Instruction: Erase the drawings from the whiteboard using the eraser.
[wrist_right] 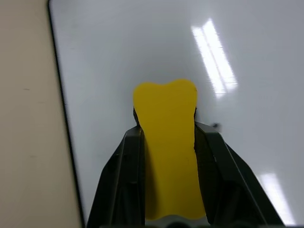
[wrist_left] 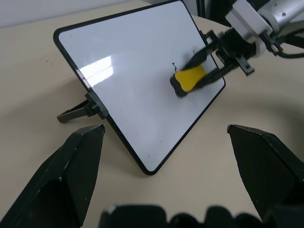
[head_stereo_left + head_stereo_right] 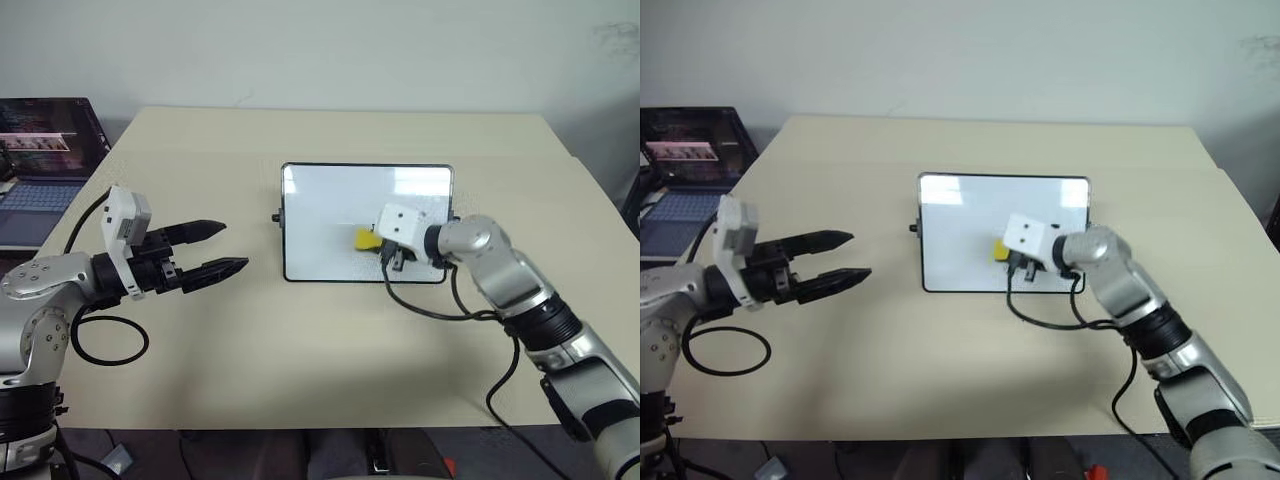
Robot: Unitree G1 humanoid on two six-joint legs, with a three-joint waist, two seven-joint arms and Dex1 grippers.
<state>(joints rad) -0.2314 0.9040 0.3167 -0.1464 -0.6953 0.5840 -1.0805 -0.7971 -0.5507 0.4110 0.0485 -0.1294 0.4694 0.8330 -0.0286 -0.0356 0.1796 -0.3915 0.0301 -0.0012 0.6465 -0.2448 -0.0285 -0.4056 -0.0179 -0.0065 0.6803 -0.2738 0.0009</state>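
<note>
Where the glossy whiteboard is propped up on the matte beige table, in the centre of the frame, its thin black frame curves at the corners and a small black knob sticks out on each side. The right gripper pinches the eraser, a smooth yellow block with a dark base, and presses it onto the board's lower right part. A tiny black mark shows just beside the eraser; otherwise the surface gleams white. The left gripper hovers at the left, black tapered fingers spread and holding nothing. A laptop sits at the upper left.
</note>
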